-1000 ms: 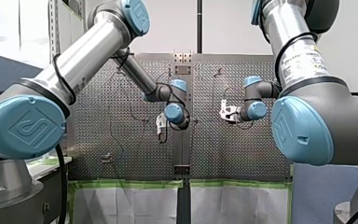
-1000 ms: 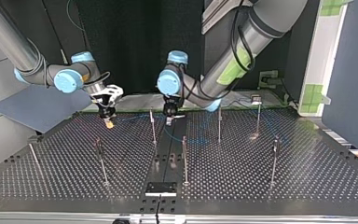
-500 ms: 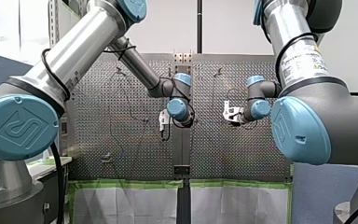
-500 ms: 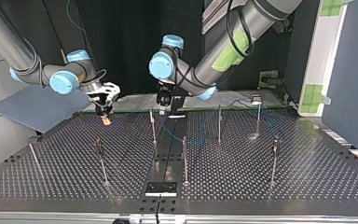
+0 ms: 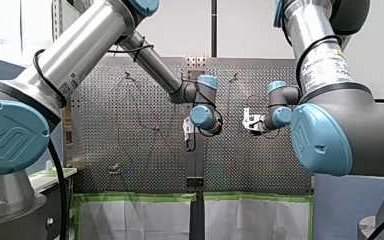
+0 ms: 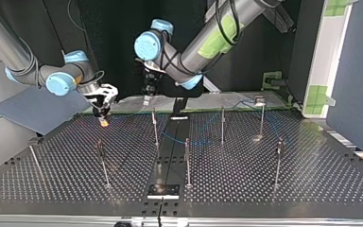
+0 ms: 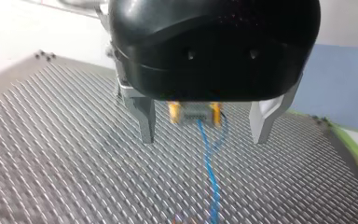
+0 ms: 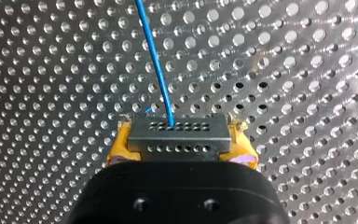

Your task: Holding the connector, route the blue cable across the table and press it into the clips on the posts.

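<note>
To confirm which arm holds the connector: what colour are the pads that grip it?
Yellow pads; best seen in the right wrist view.

Embossed logo mark on blue joint cap (image 5: pixel 10 137); printed label (image 5: pixel 325 64) on my right arm (image 5: pixel 342 117), text illegible.

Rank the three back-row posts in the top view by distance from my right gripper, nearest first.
1. Centre-left post: at the centre strip's left edge, closest to my right gripper, which holds the connector.
2. Centre-right post: right of the strip.
3. Right-end post: farthest, towards the view's right.
</note>
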Tool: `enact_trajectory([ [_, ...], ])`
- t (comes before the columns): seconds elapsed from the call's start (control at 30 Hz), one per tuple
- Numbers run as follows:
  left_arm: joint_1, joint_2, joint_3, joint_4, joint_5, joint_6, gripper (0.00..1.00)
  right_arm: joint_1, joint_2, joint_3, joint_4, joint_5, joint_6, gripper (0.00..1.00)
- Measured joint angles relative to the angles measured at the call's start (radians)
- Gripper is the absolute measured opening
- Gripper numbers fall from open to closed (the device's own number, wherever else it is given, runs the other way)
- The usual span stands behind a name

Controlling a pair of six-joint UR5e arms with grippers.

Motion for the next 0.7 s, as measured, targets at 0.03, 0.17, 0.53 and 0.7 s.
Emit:
enact_trajectory([
  [0.03,-0.013,-0.001,0.005,0.013,-0.012,-0.003,1.00,-0.002,0.000,0.000,0.000,0.000,0.000,0.00],
  [0.17,-0.051,-0.018,0.033,0.044,-0.052,-0.015,1.00,-0.006,0.000,0.000,-0.001,0.000,0.000,0.00],
  [0.53,-0.064,-0.127,0.147,-0.043,-0.142,-0.043,1.00,-0.008,0.000,0.000,-0.001,-0.007,0.000,0.00],
  [0.7,-0.068,-0.145,0.194,-0.080,-0.150,-0.047,1.00,-0.009,0.000,0.000,-0.001,-0.010,0.000,0.00],
])
